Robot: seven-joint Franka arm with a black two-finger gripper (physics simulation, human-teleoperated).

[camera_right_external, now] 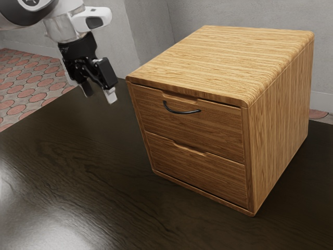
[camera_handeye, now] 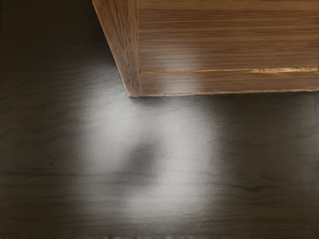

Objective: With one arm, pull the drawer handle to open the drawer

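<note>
One cabinet (camera_right_external: 229, 57) sits on one table (camera_right_external: 78, 182). Its front carries two drawers (camera_right_external: 208, 133). One dark handle (camera_right_external: 180, 111) is on the cabinet's upper drawer.

Home-like room — wooden drawer cabinet (camera_right_external: 223, 104) on dark table (camera_right_external: 78, 182), patterned red floor tiles (camera_right_external: 26, 88), grey walls (camera_right_external: 145, 26).

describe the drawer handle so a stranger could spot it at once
Find the wooden cabinet on the dark table; its front holds two stacked drawers. Near the top edge of the upper drawer sits a thin dark curved handle. The lower drawer has only a wooden lip.
</note>
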